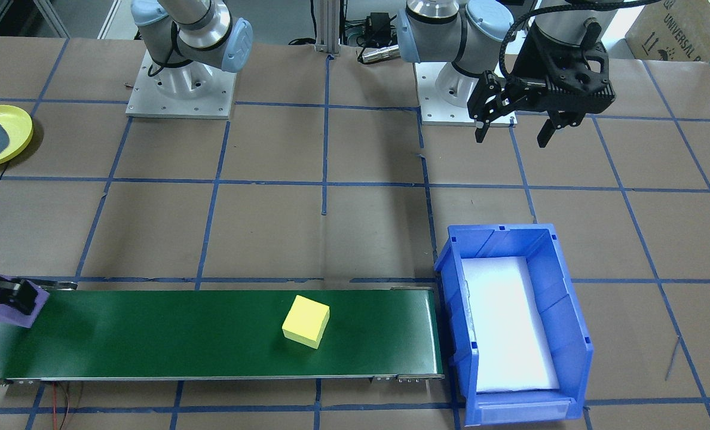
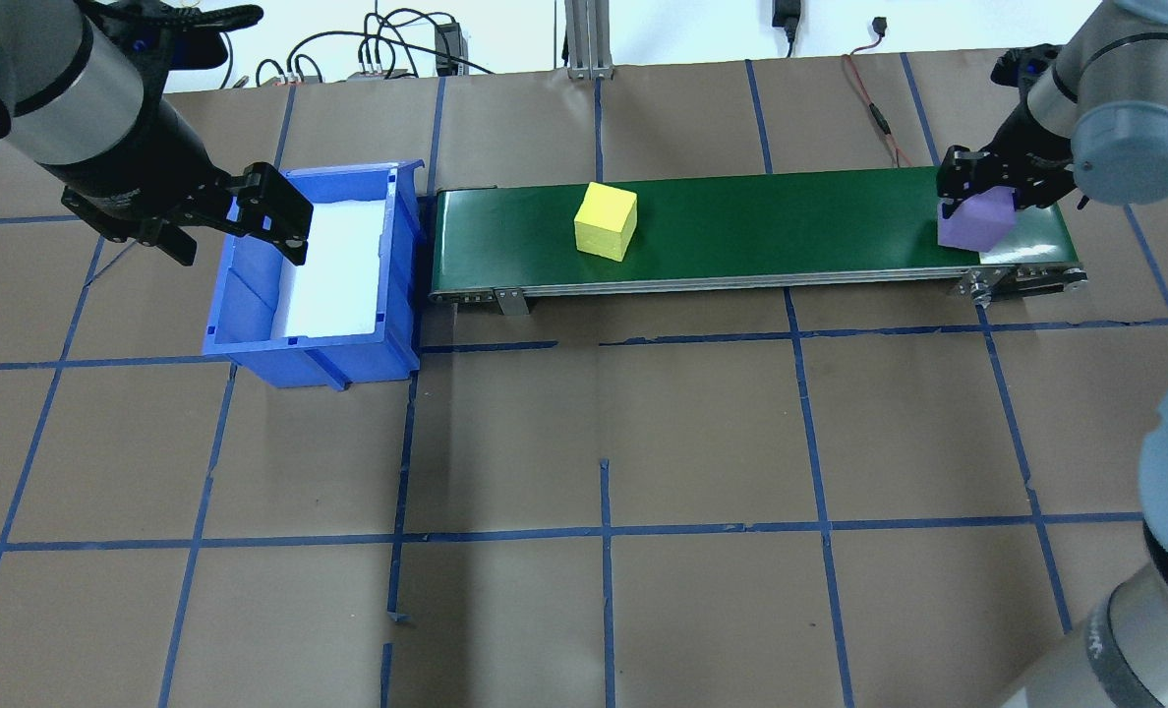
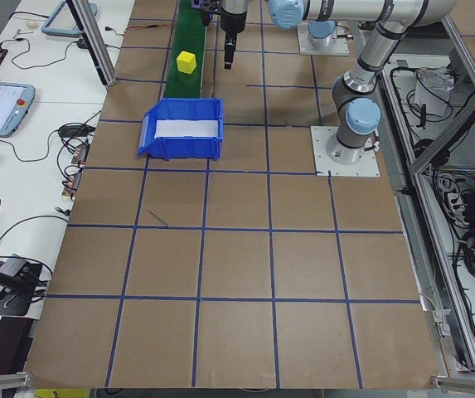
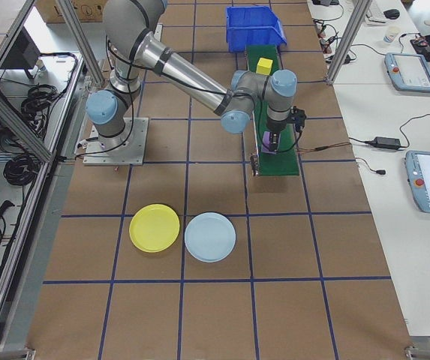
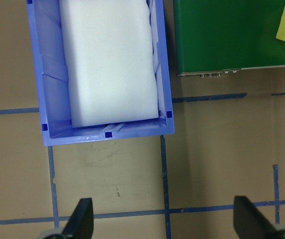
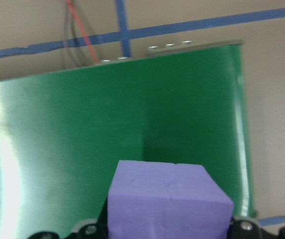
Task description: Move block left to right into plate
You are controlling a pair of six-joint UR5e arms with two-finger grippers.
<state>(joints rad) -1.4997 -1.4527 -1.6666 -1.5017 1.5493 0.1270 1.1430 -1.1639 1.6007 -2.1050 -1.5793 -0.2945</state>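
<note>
Right gripper holds the purple block at the belt's end; the plate waits.

Front view: the right gripper [image 1: 8, 297] is clamped on the purple block [image 1: 9, 310] at the belt [image 1: 211, 334] end, the yellow block [image 1: 306, 321] sits mid-belt, the yellow plate [image 1: 9, 131] lies well apart, and the left gripper [image 1: 513, 119] hangs spread and empty. Overhead: the purple block sits low over the belt; the left gripper hovers by the bin [image 2: 319, 265]. Right side view: a blue plate [image 4: 210, 237] sits beside the yellow plate. Right wrist view: the jaws grip the block's sides. Judged step: the pick; next comes a lift and carry to the yellow plate, avoiding the blue one.
</note>
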